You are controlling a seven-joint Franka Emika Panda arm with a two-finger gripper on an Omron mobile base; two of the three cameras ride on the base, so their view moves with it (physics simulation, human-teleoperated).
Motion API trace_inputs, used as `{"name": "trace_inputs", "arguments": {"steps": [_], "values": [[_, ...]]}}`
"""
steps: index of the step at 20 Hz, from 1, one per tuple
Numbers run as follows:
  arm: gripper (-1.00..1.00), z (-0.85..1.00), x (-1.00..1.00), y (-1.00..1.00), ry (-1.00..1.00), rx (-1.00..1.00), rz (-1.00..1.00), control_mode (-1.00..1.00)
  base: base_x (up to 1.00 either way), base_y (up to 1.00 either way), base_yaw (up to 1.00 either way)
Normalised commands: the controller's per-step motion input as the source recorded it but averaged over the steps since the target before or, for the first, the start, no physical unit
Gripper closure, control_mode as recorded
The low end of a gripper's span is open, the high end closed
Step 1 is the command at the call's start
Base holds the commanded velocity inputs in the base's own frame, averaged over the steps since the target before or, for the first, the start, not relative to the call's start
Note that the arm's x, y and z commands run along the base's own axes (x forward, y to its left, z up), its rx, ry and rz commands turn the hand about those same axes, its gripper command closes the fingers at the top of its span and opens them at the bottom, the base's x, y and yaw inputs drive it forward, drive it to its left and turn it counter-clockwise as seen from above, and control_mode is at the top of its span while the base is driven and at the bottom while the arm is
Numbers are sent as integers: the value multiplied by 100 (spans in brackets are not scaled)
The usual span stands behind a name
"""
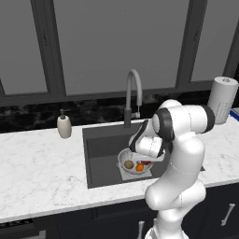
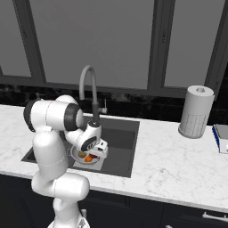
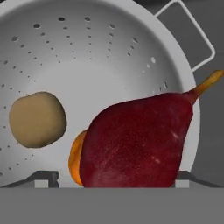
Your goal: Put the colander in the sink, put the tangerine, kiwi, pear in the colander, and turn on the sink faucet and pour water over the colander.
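Colander (image 1: 127, 160) in sink (image 1: 100, 149), kiwi (image 3: 37, 119), tangerine (image 3: 76, 159), pear (image 3: 135, 144) inside it, faucet (image 1: 133, 95) behind.

Colander (image 3: 100, 52): silver-white metal, sides dotted with small dark perforations. Pear (image 3: 135, 144): dark red-maroon, faint pale speckling, stem orange-brown. Kiwi (image 3: 37, 119): dull olive-tan, matte. Tangerine (image 3: 76, 159): bright orange. Sink (image 1: 100, 149): dark grey basin, pale grey panel at bottom. Sink faucet (image 1: 133, 95): grey spout, darker base. Counter (image 1: 42, 163): white marble, fine grey veining. Soap dispenser (image 1: 64, 126): beige. Paper towel roll (image 2: 196, 111): light grey.
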Motion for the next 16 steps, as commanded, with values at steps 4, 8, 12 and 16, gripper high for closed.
{"name": "trace_inputs", "arguments": {"steps": [4, 8, 12, 16], "values": [[-100, 37, -1, -2, -11, 0, 0, -100, 0, 0, 0], [-100, 66, -16, -2, -27, 0, 3, -100, 0, 0, 0], [-100, 62, -4, -22, -30, 0, 1, -100, 0, 0, 0], [-100, 63, 0, -25, -28, 3, 0, -100, 0, 0, 0]]}}
